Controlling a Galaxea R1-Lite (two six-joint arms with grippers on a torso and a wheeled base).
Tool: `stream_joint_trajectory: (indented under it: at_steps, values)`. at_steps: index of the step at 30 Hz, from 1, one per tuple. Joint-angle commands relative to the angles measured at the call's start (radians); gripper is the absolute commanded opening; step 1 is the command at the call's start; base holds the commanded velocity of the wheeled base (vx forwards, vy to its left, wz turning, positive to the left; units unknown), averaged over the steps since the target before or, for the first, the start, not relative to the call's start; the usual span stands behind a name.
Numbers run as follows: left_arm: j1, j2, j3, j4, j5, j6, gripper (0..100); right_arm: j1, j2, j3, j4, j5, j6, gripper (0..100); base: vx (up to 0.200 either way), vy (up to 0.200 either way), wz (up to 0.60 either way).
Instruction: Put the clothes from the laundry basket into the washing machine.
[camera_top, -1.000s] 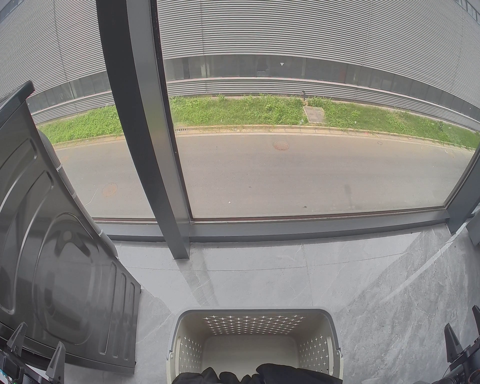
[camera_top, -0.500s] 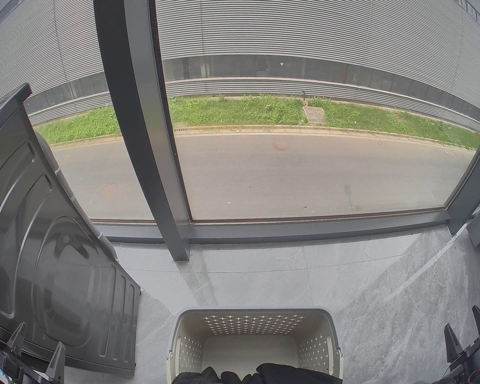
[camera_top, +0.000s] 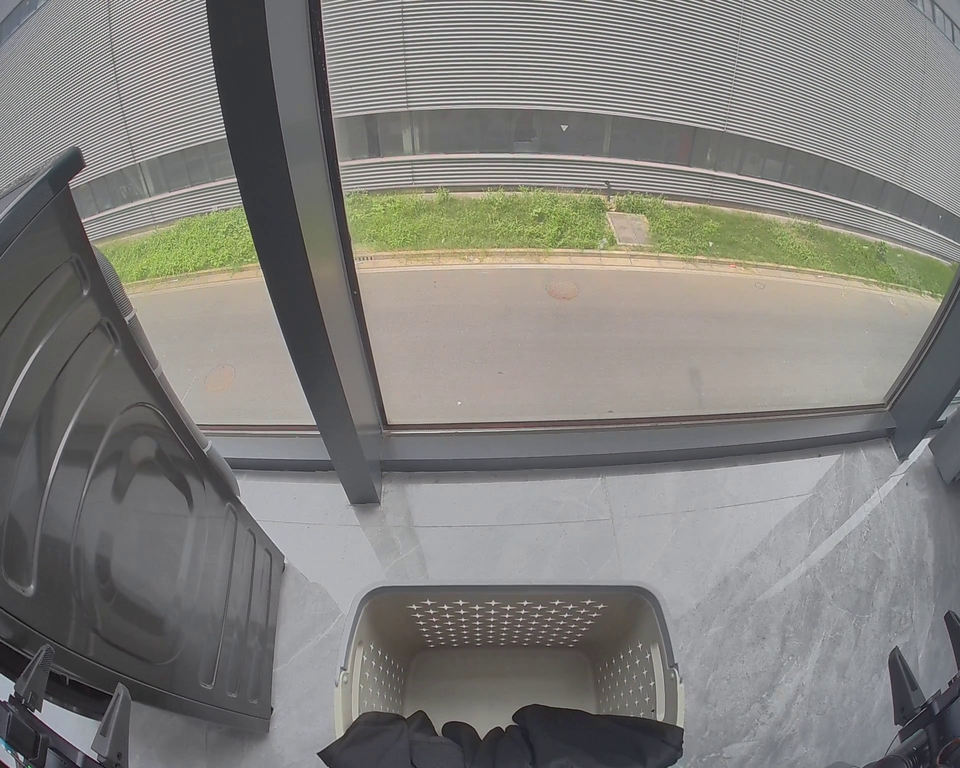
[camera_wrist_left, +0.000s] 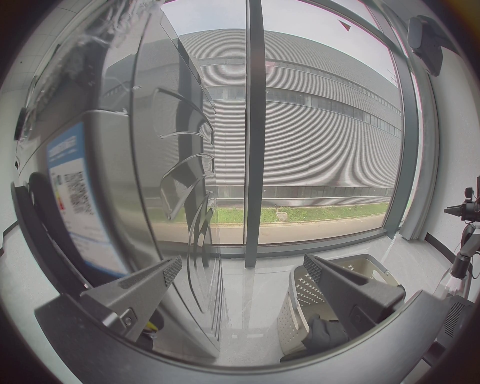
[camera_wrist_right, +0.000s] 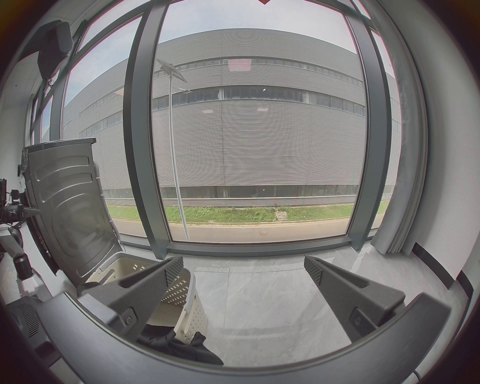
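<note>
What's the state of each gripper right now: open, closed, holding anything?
Left gripper: open, holding nothing.
Right gripper: open, holding nothing.

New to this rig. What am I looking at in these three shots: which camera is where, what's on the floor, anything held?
This is a wheeled robot with two arms, each ending in a two-fingered gripper. The head view looks forward and down from the robot's head. The other two pictures come from cameras on the left and right wrists, so each shows its own gripper's fingers up close. On the grey tiled floor, in front of a big window, stands a white laundry basket with dark clothes piled at its near end. The grey ribbed box on the robot's left is the washing machine. The left gripper and right gripper sit low at either side, both open and holding nothing.
</note>
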Motion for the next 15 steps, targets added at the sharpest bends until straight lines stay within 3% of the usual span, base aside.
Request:
stream_joint_trajectory:
  at_steps: [1, 15]
  values:
    - [0.0, -0.015, 0.018, 0.0, 0.0, -0.001, 100, 0.0, -0.006, 0.018, -0.001, -0.001, 0.0, 100, -0.2, 0.0, 0.0]
    - [0.0, -0.015, 0.018, 0.0, -0.002, -0.002, 100, 0.0, -0.006, 0.018, -0.001, 0.001, 0.0, 100, -0.2, 0.0, 0.0]
